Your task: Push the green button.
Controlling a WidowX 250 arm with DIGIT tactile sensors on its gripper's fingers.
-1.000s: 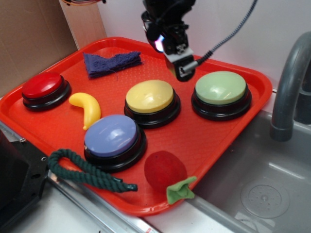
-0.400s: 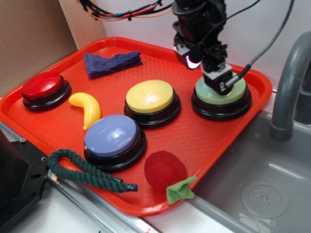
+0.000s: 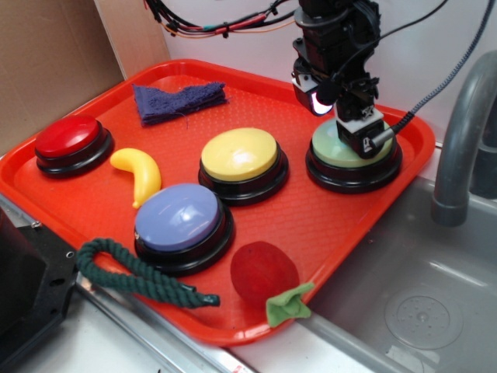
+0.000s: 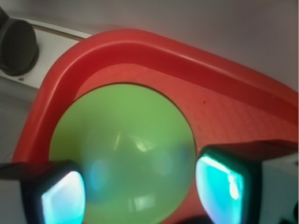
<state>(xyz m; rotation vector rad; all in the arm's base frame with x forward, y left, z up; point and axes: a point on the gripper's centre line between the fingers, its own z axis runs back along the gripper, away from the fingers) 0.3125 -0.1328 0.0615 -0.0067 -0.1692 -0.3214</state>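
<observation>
The green button [image 3: 329, 146], a pale-green dome on a black base, sits at the tray's back right corner. My gripper [image 3: 363, 134] is down on the right part of its dome, and the arm hides the top of the dome. In the wrist view the green button [image 4: 125, 144] fills the middle. The gripper [image 4: 140, 191] is open, with one lit fingertip [image 4: 63, 198] at the dome's left edge and the other at its right edge. Whether the tips touch the dome cannot be told.
On the red tray [image 3: 311, 221] stand a yellow button [image 3: 239, 154], a blue-lilac button [image 3: 178, 217] and a red button [image 3: 68, 137]. There are also a toy banana [image 3: 138, 172], a blue cloth [image 3: 178, 99], a green rope [image 3: 132, 273] and a red felt fruit [image 3: 264, 272]. A faucet [image 3: 460, 140] and a sink [image 3: 419, 303] lie to the right.
The gripper has moved right from behind the yellow button to over the green button, then shifted slightly further right and lower onto its dome.
</observation>
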